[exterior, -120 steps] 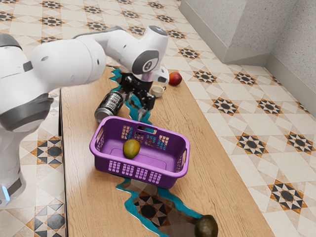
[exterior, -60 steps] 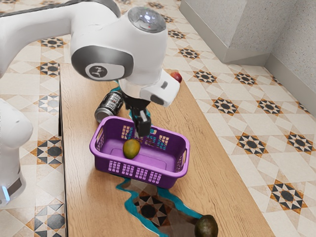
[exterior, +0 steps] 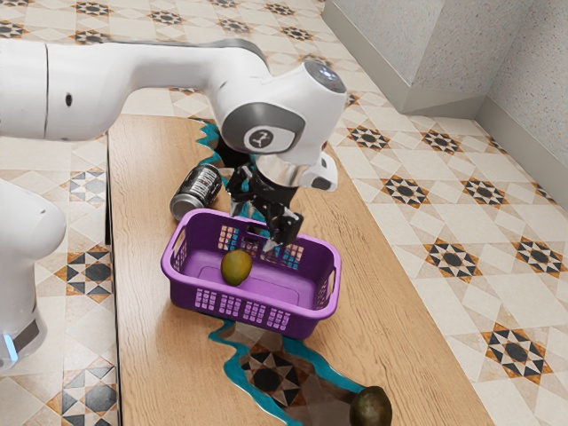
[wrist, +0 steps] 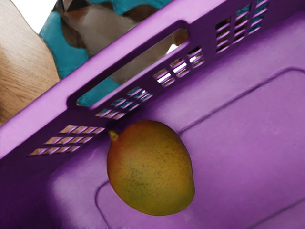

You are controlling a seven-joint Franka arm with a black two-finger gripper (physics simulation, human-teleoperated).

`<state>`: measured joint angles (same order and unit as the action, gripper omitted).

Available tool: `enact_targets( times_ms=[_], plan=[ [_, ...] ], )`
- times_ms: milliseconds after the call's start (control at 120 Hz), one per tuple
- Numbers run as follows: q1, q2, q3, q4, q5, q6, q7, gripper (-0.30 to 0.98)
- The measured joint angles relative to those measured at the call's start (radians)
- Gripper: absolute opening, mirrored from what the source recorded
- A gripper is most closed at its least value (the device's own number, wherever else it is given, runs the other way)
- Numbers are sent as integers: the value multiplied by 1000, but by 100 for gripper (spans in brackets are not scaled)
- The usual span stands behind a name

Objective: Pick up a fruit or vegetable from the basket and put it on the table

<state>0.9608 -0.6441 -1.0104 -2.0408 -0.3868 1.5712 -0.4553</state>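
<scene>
My gripper (exterior: 254,229) is over the basket's far long side in the exterior view, its two fingers apart with nothing between them. The purple basket (exterior: 308,309) stands upright on the wooden table (exterior: 160,373). Inside it a green-yellow mango (exterior: 236,267) lies on the bottom, lower than the fingers and not touched by them. In the wrist view the mango (wrist: 151,167), reddish near its stem, rests close to a perforated wall of the basket (wrist: 52,114).
A dark can (exterior: 196,191) lies on its side just beyond the basket. Near the exterior view's bottom edge is a dark green round fruit (exterior: 371,407). A teal-edged brown patterned patch (exterior: 297,377) runs under the basket.
Since half a second ago my hand has turned and shifted toward the exterior view's right, bringing both fingers into sight. The mango and basket have stayed put.
</scene>
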Motion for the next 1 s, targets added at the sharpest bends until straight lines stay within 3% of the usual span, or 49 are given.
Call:
enact_targets(
  times_ms=[200, 317, 408, 517, 617, 717, 850, 1000],
  plan=[
    [15, -47, 2, -75, -3, 12, -59, 66],
    [24, -158, 21, -113, -27, 16, -84, 66],
    [93, -270, 37, -144, -85, 3, -84, 66],
    [86, -273, 20, -93, -127, -31, -84, 66],
    [190, -410, 9, -36, -196, -102, -77, 66],
    [168, -498, 16, -60, -244, -150, -68, 66],
    [111, -524, 16, -82, -286, -183, -57, 66],
    [169, -495, -45, -80, -332, -174, -46, 66]
  ],
)
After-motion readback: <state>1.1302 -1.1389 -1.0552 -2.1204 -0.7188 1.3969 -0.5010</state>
